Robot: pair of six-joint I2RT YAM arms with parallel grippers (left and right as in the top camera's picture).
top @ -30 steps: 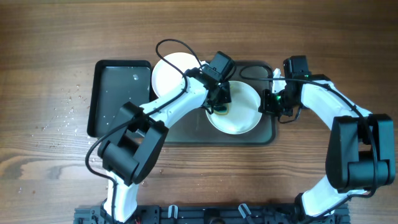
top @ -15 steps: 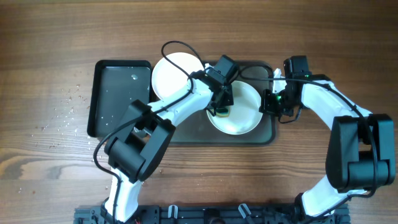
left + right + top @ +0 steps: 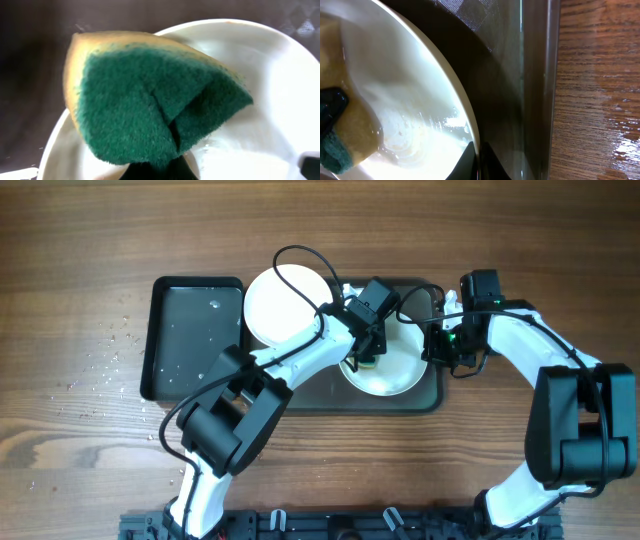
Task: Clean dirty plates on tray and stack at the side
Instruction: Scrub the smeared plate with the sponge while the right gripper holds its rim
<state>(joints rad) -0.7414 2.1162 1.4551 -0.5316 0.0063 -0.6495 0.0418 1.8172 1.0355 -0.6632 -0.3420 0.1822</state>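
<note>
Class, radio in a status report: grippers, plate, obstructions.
Left gripper shut on sponge, sponge on plate. Right gripper shut on plate's rim. Plate on tray. Nothing blocking.

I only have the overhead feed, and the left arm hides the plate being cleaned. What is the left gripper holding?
Observer: The left gripper is shut on a folded sponge, green scouring face outward, yellow foam at its edge, over the plate.
Operator: Is the right gripper on that plate?
Observer: Yes, in the right wrist view it pinches the plate's rim, over the tray.
Operator: Any residue?
Observer: Pale wet streaks show on the plate near that rim.
</note>
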